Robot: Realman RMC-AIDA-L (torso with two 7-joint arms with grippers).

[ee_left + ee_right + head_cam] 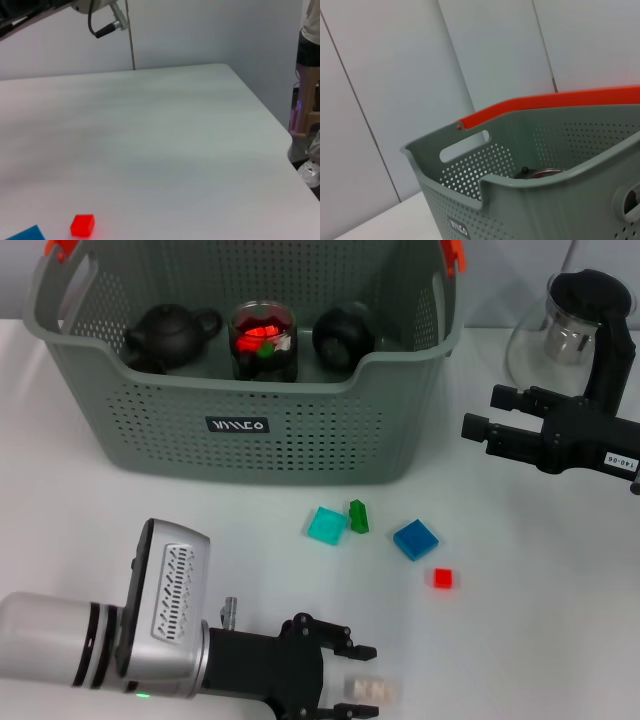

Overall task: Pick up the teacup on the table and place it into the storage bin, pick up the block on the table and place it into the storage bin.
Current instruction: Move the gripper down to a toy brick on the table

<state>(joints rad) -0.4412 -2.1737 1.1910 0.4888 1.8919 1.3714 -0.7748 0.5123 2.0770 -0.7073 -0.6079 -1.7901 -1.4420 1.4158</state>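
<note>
A small pale block (374,690) rests on the table near the front edge, between the spread fingers of my left gripper (361,679), which is open; I cannot tell whether a finger touches it. Several blocks lie in the middle of the table: a cyan block (326,525), a green block (358,516), a blue block (416,539) and a small red block (443,578), which also appears as the red block (82,225) in the left wrist view. The grey storage bin (240,425) stands at the back. My right gripper (482,412) hovers open to the right of it, holding nothing.
Inside the bin are two black teapots (170,335) and a glass cup (264,342) with red contents. A glass pitcher (565,335) stands at the back right, behind the right arm. The bin with its orange handle (555,100) fills much of the right wrist view.
</note>
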